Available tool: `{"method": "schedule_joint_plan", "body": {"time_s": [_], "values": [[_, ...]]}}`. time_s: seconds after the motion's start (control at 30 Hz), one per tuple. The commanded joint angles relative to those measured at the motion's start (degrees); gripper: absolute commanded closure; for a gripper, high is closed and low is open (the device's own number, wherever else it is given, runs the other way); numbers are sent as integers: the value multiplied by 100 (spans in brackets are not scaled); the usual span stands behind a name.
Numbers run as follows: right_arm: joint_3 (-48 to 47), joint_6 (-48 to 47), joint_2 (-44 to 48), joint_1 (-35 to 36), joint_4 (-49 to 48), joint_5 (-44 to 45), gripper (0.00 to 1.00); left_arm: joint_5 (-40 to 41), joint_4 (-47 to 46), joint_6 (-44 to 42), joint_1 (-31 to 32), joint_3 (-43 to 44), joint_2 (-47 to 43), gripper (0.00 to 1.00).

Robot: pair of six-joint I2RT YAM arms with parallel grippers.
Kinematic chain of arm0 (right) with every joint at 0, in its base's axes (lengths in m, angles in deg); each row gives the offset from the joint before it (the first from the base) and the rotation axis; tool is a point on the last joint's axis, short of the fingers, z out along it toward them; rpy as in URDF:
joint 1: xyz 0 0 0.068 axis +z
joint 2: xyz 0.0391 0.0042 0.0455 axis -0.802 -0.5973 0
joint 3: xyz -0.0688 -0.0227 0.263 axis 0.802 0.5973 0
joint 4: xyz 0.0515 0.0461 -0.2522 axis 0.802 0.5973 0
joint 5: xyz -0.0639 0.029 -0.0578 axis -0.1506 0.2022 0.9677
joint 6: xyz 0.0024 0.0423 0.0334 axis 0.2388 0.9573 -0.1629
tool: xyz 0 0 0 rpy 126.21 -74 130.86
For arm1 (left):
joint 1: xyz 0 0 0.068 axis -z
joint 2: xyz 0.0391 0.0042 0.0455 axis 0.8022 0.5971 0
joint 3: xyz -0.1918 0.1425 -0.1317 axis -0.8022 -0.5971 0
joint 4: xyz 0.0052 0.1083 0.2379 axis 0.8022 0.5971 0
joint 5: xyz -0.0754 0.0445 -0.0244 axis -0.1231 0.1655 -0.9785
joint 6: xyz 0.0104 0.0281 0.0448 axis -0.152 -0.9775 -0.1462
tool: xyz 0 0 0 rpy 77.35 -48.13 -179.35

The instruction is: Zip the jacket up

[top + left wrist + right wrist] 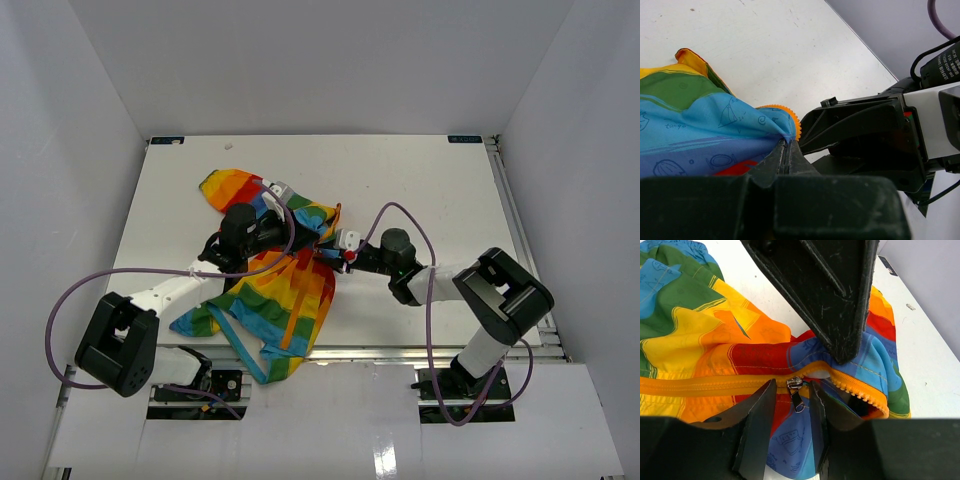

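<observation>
From up top I see the jacket (275,290) lying crumpled on the left half of the white table (420,180), nearer the middle than the far edge. Its rainbow stripes spread from a far-left fold down to a light-blue trimmed hem at the near side. My left gripper (788,150) has its fingers pressed together, pinching a blue edge of the fabric just beside the orange zipper teeth (790,117). My right gripper (791,390) comes in from the right and meets the jacket at its right edge, almost nose to nose with the left one. Its two fingers (757,425) stand apart, one on each side of the small metal zipper pull (797,399), which hangs down from the slider between them. From this wrist angle I cannot say for sure whether either finger touches the pull; a sliver of gap seems to show on both sides. To the left of the slider the orange zipper tape (715,385) runs joined as one band; to its right the two rows of teeth part.
</observation>
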State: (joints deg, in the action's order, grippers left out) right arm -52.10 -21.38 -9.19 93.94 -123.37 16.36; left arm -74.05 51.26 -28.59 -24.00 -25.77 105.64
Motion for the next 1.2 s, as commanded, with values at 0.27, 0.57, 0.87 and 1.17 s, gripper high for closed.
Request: {"method": "schedule_joint_plan", "body": {"time_s": [0.27, 0.57, 0.87, 1.17], "values": [[-53, -30, -193, 52, -455, 354, 82, 0, -76, 32, -25, 129, -68, 100], [103, 77, -138, 59, -624, 862, 92, 76, -23, 10, -25, 147, -82, 100], [383, 652, 468, 69, -450, 1034, 92, 1063, 1031, -298, -25, 316, -273, 45], [264, 1532, 754, 87, -201, 1186, 92, 450, 1254, -295, -16, -300, -759, 41]]}}
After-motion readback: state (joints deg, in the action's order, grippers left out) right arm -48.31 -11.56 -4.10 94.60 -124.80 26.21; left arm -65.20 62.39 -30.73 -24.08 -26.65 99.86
